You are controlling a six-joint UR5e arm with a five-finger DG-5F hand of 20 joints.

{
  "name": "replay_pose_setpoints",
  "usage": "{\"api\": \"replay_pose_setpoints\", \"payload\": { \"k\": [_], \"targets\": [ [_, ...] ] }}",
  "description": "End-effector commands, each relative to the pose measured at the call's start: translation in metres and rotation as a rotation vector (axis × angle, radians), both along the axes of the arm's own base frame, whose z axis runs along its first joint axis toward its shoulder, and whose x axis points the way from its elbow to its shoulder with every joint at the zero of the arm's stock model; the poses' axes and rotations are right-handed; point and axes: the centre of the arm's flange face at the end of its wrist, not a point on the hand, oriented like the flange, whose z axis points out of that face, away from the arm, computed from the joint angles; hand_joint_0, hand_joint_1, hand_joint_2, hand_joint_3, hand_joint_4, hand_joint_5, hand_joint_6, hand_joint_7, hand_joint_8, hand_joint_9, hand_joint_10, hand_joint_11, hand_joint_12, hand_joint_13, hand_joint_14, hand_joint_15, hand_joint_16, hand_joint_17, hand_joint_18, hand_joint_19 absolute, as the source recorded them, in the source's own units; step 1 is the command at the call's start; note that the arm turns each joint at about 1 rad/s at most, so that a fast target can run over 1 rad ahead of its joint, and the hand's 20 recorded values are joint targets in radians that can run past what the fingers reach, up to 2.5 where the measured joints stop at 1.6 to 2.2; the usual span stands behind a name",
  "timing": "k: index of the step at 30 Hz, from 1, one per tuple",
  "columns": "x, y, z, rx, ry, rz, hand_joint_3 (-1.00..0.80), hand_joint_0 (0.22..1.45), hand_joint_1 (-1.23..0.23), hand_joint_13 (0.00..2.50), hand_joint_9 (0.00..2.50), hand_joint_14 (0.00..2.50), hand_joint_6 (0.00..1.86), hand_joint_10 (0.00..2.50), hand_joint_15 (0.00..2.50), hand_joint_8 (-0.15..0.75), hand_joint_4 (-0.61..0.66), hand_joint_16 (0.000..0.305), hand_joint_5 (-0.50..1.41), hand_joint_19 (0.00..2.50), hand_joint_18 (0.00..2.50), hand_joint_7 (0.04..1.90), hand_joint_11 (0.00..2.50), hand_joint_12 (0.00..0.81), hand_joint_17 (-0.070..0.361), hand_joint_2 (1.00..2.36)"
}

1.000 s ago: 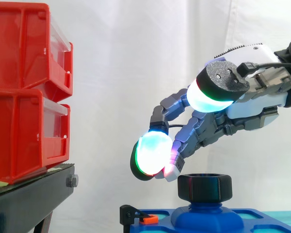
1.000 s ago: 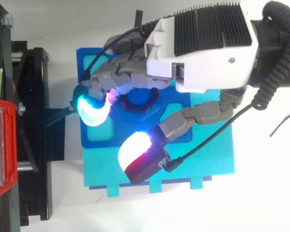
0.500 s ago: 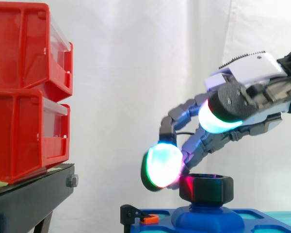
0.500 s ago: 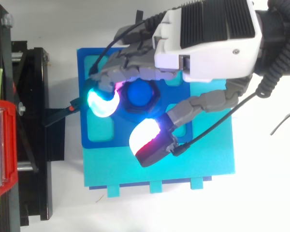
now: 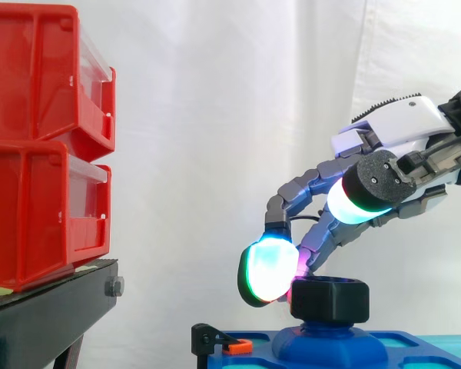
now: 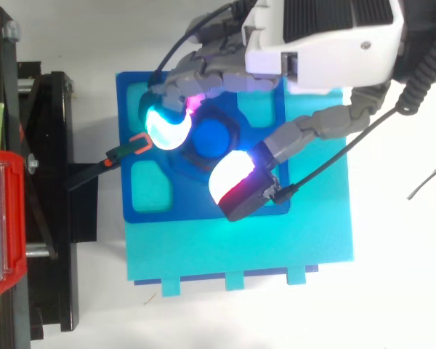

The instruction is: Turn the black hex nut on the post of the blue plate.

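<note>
Robot hand lowered, seemingly touching black hex nut from left

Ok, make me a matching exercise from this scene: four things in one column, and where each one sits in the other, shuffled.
1 black hex nut
2 red bins
3 blue plate
4 hand

A lying on the teal base
B stacked on the black stand
C above the plate, coming from the side view's right
D on the blue post

Pairs: 1-D, 2-B, 3-A, 4-C.
</note>
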Motion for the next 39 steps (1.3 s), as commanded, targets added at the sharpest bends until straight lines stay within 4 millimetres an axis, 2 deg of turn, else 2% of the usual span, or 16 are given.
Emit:
{"api": "replay_pose_setpoints", "payload": {
  "k": [1,13,22,30,35,39],
  "targets": [
    [-0.002,-0.009,0.003,-0.010,0.005,0.001,-0.50,0.50,-0.40,0.46,0.66,0.00,0.50,0.01,0.11,0.264,0.24,0.055,-0.15,0.11,0.25,0.91,0.29,0.362,0.124,1.00],
    [-0.007,-0.026,0.005,-0.020,0.008,0.016,-0.50,0.50,-0.40,0.47,0.67,0.00,0.50,0.01,0.12,0.265,0.24,0.055,-0.15,0.10,0.26,0.91,0.30,0.361,0.124,1.00],
    [-0.007,-0.037,0.038,-0.058,0.003,0.027,-0.50,0.50,-0.40,0.47,0.67,0.00,0.50,0.01,0.12,0.267,0.24,0.055,-0.15,0.10,0.27,0.91,0.30,0.362,0.124,1.00],
    [0.002,-0.026,0.041,-0.043,-0.046,0.031,-0.50,0.50,-0.40,0.48,0.67,0.00,0.50,0.01,0.12,0.265,0.24,0.055,-0.15,0.11,0.27,0.91,0.30,0.363,0.124,1.00],
    [0.012,-0.007,0.029,-0.007,-0.046,0.038,-0.50,0.50,-0.40,0.48,0.67,0.00,0.50,0.01,0.12,0.266,0.24,0.055,-0.15,0.11,0.28,0.91,0.30,0.363,0.124,1.00],
    [0.017,0.007,0.028,0.002,-0.054,0.044,-0.50,0.50,-0.40,0.48,0.67,0.01,0.50,0.01,0.12,0.263,0.24,0.055,-0.15,0.10,0.28,0.91,0.29,0.362,0.124,1.00]
  ]
}}
